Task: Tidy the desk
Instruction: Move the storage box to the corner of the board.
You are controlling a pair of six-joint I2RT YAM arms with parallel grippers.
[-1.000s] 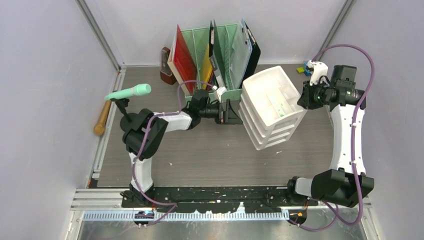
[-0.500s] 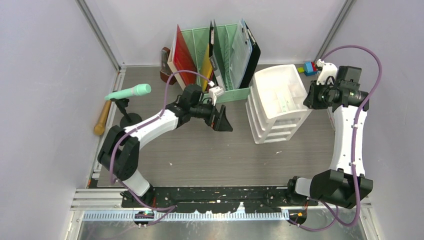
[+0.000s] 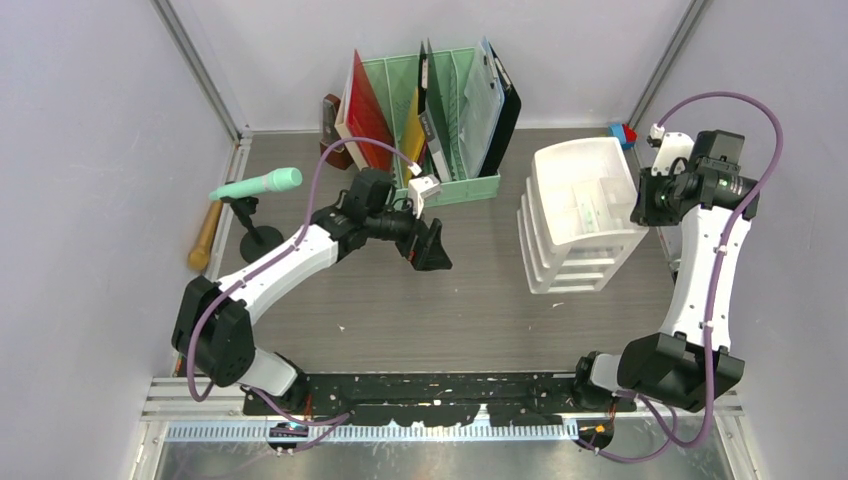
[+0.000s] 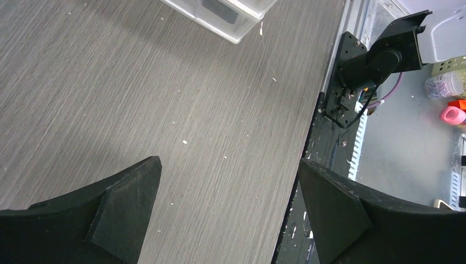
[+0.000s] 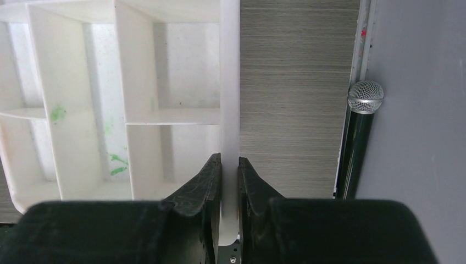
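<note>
Indoors: desk, pale walls; left end effector released, right end effector gripping drawers.

The grey-brown wood-grain desk is occupied by a mint-green slotted file rack, a white stacked drawer unit and a black microphone stand.

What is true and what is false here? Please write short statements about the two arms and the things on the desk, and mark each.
1. The jaws of the right arm are shut on a wall of the white drawer unit. True.
2. The jaws of the left arm hold a folder. False: they stand open and empty above the desk.
3. The mint-green microphone lies in the drawer unit. False: it sits on a stand at the desk's left side.
4. The green file rack stands at the back of the desk. True.
</note>
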